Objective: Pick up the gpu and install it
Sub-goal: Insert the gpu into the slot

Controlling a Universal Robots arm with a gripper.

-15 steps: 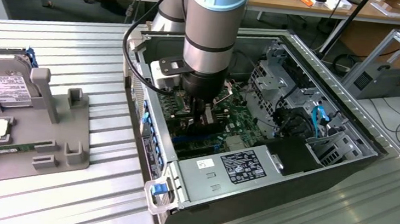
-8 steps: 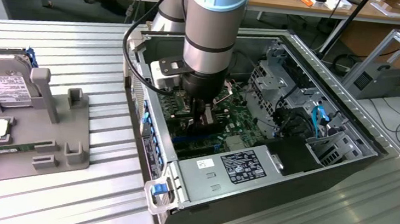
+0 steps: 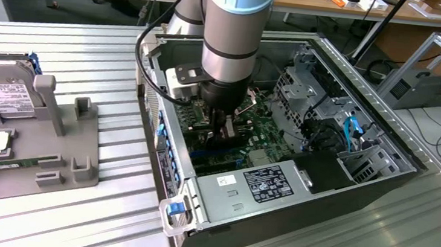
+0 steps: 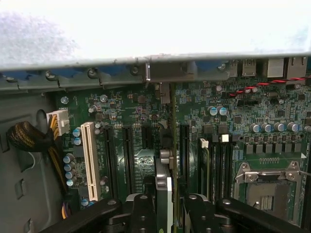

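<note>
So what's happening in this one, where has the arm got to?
The arm has reached down into the open computer case, its gripper just above the motherboard. It holds the gpu edge-on, standing upright over the expansion slots beside the white slot. On the grey holder outside the case, the hard drive sits untouched.

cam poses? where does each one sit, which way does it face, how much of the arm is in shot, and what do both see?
Exterior view: off the arm, above the slatted metal table, looking down at the open black computer case; the grey arm reaches into it, gripper low over the green motherboard.
Wrist view: on the wrist, facing the motherboard; black gripper fingers hold the gpu, a thin card seen edge-on.
Shared: motherboard, gripper, case interior.
</note>
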